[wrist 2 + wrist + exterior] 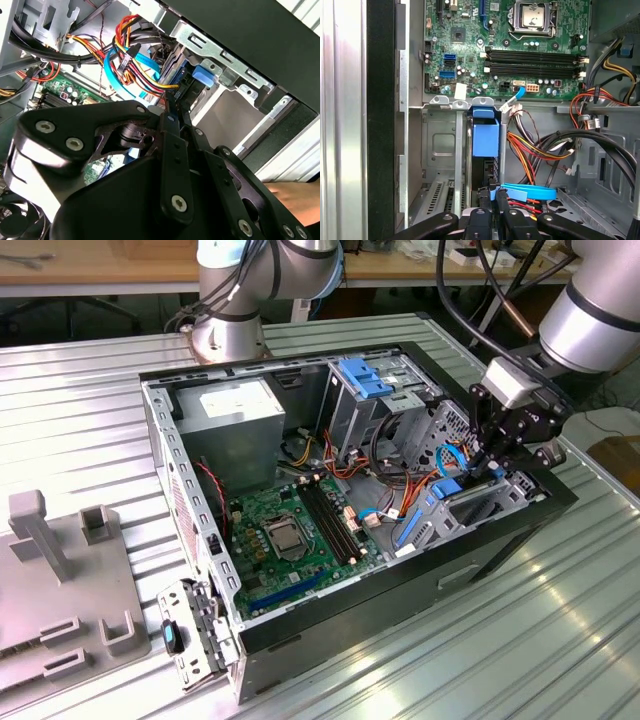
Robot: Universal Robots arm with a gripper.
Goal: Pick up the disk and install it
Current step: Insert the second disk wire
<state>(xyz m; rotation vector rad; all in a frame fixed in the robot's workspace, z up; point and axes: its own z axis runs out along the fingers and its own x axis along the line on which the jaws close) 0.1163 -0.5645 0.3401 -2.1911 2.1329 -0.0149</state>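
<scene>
One open computer case (190, 490) with green motherboard (290, 540) well clear of the jaws, gripper (487, 462) lowered into the drive bay (440, 150), jaws nearly closed, seemingly up against the disk (485, 139), which stood edgewise in that bay.

You're in a robotics lab or test workshop — a second robot arm's base (228, 335) is bolted to the far side of a ribbed metal table (500, 640), and an open computer case (350, 500) lies on it with its green circuit board (290, 530) bared. Grey plastic fixtures (60, 580) sit at the exterior view's left, and a wooden bench (100, 265) runs along the far edge.
</scene>
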